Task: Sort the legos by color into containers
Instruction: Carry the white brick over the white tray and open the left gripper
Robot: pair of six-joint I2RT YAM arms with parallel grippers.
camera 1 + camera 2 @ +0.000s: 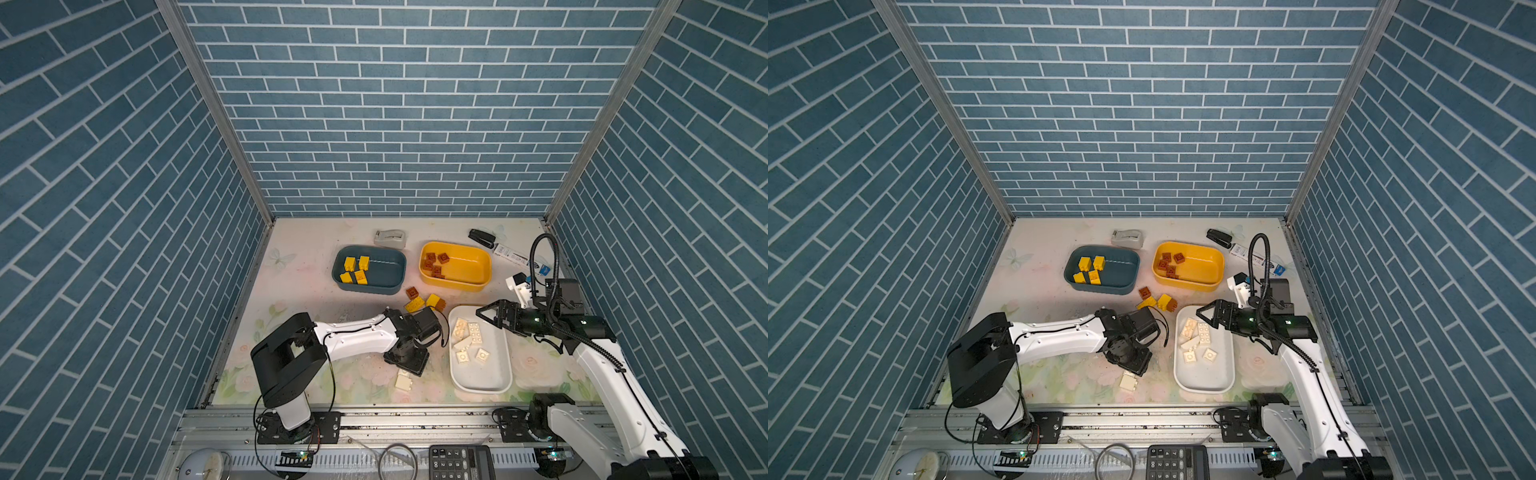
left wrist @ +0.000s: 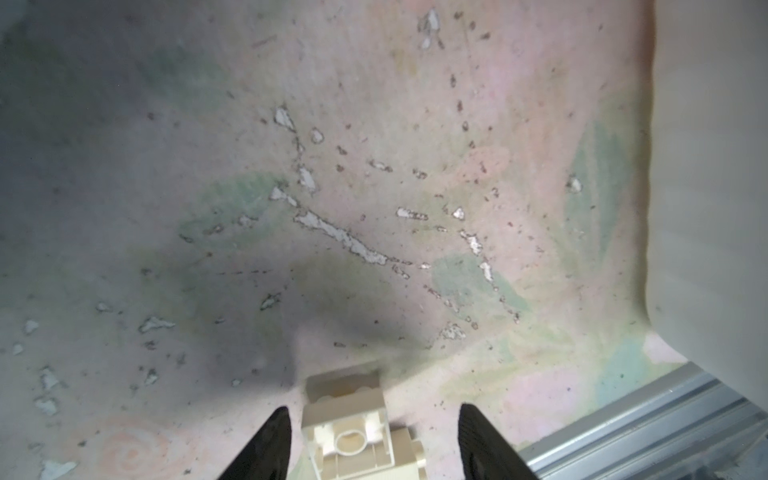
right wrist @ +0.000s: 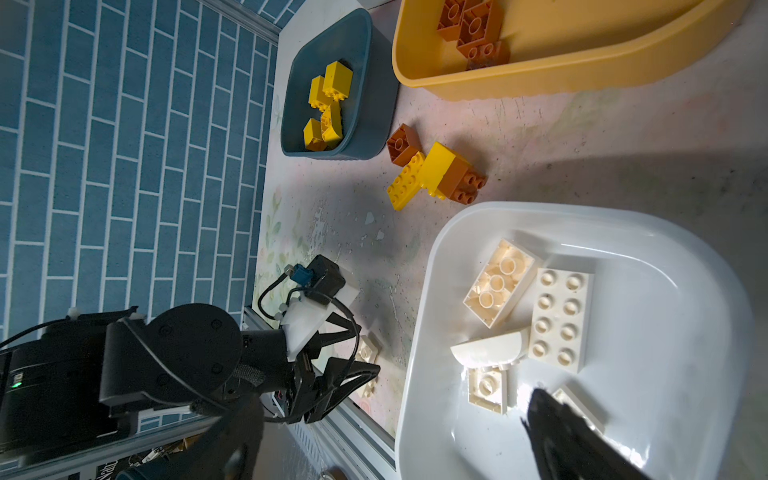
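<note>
I'm straddling a cream brick [image 2: 349, 432] on the worktop [image 2: 374, 208] with the left claw [image 2: 374, 409], jaws apart, not pinching. The right claw [image 1: 487, 319] is hanging wide open over the white tub [image 1: 490, 374].

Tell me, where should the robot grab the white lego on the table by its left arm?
Take the cream-white lego by its two flat side walls, coming straight down from above. Its hollow underside appears to face up, leaving those smooth parallel walls free to pinch. The left pincer hangs over it, open, one jaw on each side.
</note>
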